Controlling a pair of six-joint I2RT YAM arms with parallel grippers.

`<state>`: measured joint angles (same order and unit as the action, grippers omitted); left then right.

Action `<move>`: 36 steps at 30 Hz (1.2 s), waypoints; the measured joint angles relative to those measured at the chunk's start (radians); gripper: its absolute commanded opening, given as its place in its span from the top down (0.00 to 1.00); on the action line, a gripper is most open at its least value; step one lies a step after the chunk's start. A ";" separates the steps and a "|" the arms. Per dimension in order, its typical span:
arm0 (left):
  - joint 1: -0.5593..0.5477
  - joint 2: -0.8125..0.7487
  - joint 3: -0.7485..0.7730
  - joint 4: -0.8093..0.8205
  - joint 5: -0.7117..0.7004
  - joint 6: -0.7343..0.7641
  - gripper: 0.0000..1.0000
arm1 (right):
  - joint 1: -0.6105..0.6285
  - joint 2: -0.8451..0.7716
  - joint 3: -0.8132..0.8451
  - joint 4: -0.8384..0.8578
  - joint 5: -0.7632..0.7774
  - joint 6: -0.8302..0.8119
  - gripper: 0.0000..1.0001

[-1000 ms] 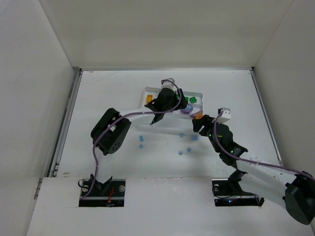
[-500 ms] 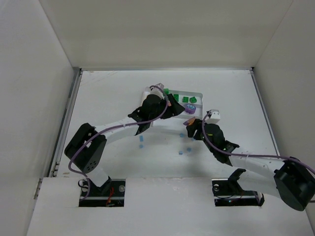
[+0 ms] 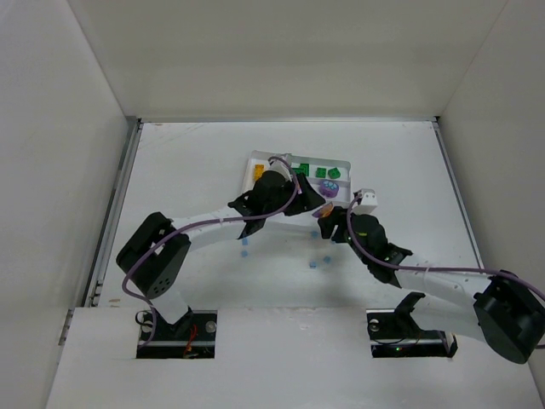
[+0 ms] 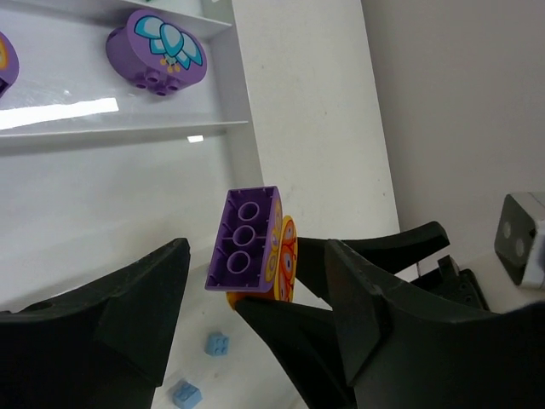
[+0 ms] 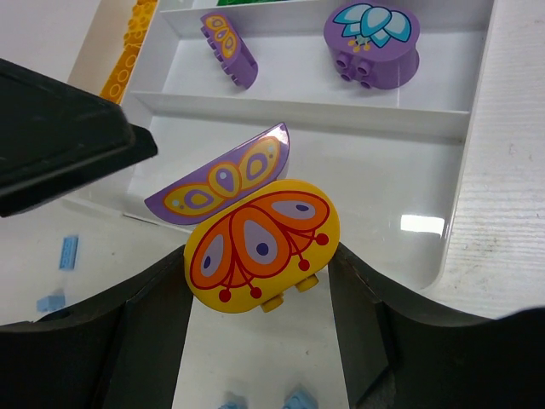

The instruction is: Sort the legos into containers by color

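Right gripper (image 5: 260, 274) pinches one yellow oval plastic brick (image 5: 262, 243) lengthwise across its jaws. Left gripper (image 4: 257, 264), spread, flanks one purple half-round brick (image 4: 245, 239), perhaps untouched.

Left arm (image 3: 209, 226) stretched forward and rightward, left gripper (image 4: 255, 256) pitched down with jaws apart, right arm (image 3: 434, 281) angled in leftward, right gripper (image 5: 262, 260) clamped on yellow brick (image 5: 260, 239), fingertips held well apart.

Yellow brick (image 5: 262, 253) carries an orange-red wing pattern with purple spots and red dots. Purple half-round brick (image 5: 223, 183) shows yellow-orange petals. White tray (image 5: 464, 153): purple round brick (image 5: 372, 38) bears a light-blue lotus; second purple brick (image 5: 228, 47) has yellow petals; green bricks (image 3: 322, 172) sit along its far edge. Small bricks (image 5: 68, 252) on the white table (image 3: 187, 170) are light blue.
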<state>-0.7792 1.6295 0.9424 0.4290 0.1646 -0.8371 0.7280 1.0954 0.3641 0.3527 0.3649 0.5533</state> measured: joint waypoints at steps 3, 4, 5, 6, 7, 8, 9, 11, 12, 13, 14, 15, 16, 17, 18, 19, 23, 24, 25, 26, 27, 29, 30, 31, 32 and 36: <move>-0.008 0.020 0.000 -0.006 -0.003 0.000 0.41 | 0.000 -0.014 0.000 0.000 -0.004 0.000 0.58; -0.010 0.024 0.000 -0.010 -0.005 0.000 0.41 | 0.000 -0.021 0.000 0.001 -0.005 0.000 0.58; -0.011 0.028 0.000 -0.014 -0.006 0.000 0.41 | 0.000 -0.027 0.000 0.005 -0.006 0.000 0.58; -0.014 0.030 0.000 -0.018 -0.007 0.000 0.42 | 0.000 -0.031 0.000 0.011 -0.006 0.000 0.58; -0.017 0.031 0.000 -0.019 -0.008 0.000 0.42 | 0.000 -0.033 0.000 0.016 -0.006 0.000 0.58; -0.019 0.032 0.001 -0.021 -0.008 0.000 0.43 | 0.000 -0.034 0.000 0.020 -0.006 0.000 0.58; -0.021 0.034 0.003 -0.023 -0.009 0.000 0.45 | 0.000 -0.034 0.000 0.022 -0.007 0.000 0.58; -0.029 0.039 0.010 -0.021 -0.009 -0.002 0.50 | 0.000 -0.034 0.000 0.022 -0.007 0.000 0.58; -0.034 0.042 0.014 -0.022 -0.009 -0.003 0.52 | 0.000 -0.034 0.000 0.023 -0.007 0.000 0.58; -0.038 0.045 0.016 -0.020 -0.009 -0.003 0.55 | 0.000 -0.034 0.000 0.022 -0.007 0.000 0.58; -0.040 0.045 0.017 -0.019 -0.009 -0.005 0.58 | 0.000 -0.034 0.000 0.023 -0.008 0.000 0.58; -0.043 0.045 0.017 -0.016 -0.009 -0.008 0.61 | 0.000 -0.034 0.000 0.022 -0.007 0.000 0.58; -0.045 0.045 0.017 -0.011 -0.009 -0.011 0.64 | 0.000 -0.034 0.000 0.023 -0.007 0.000 0.58; -0.045 0.045 0.017 -0.007 -0.011 -0.012 0.66 | 0.000 -0.035 0.000 0.023 -0.007 0.000 0.58; -0.045 0.045 0.017 -0.003 -0.011 -0.015 0.69 | 0.000 -0.035 0.000 0.023 -0.007 0.001 0.58; -0.045 0.045 0.017 0.002 -0.009 -0.019 0.72 | 0.000 -0.035 0.000 0.026 -0.006 0.001 0.58; -0.037 0.045 -0.001 0.044 -0.011 -0.037 0.78 | 0.000 -0.037 0.000 0.038 -0.006 0.000 0.58; -0.035 0.044 -0.009 0.056 -0.010 -0.042 0.79 | 0.000 -0.037 0.000 0.037 -0.006 0.000 0.58; -0.032 0.044 -0.017 0.068 -0.007 -0.046 0.79 | 0.000 -0.037 0.000 0.037 -0.006 0.000 0.58; -0.031 0.043 -0.023 0.074 -0.004 -0.050 0.79 | 0.000 -0.037 -0.001 0.036 -0.006 0.000 0.58; -0.028 0.042 -0.027 0.082 -0.001 -0.052 0.79 | 0.000 -0.037 -0.001 0.037 -0.006 0.000 0.58; -0.020 0.038 -0.037 0.094 0.010 -0.055 0.79 | 0.000 -0.037 -0.001 0.038 -0.007 0.000 0.58; -0.016 0.036 -0.041 0.099 0.014 -0.055 0.79 | 0.000 -0.037 -0.001 0.039 -0.009 0.000 0.58; -0.011 0.034 -0.045 0.104 0.018 -0.055 0.79 | 0.000 -0.037 -0.001 0.040 -0.012 0.001 0.58; -0.006 0.032 -0.047 0.106 0.017 -0.054 0.79 | 0.000 -0.037 -0.001 0.041 -0.014 0.000 0.58; 0.066 0.030 -0.053 0.102 -0.048 -0.028 0.79 | 0.000 -0.042 -0.002 0.038 -0.014 0.000 0.58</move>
<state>-0.7128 1.6592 0.8898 0.5312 0.1165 -0.8654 0.7280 1.0531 0.3622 0.3908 0.3508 0.5537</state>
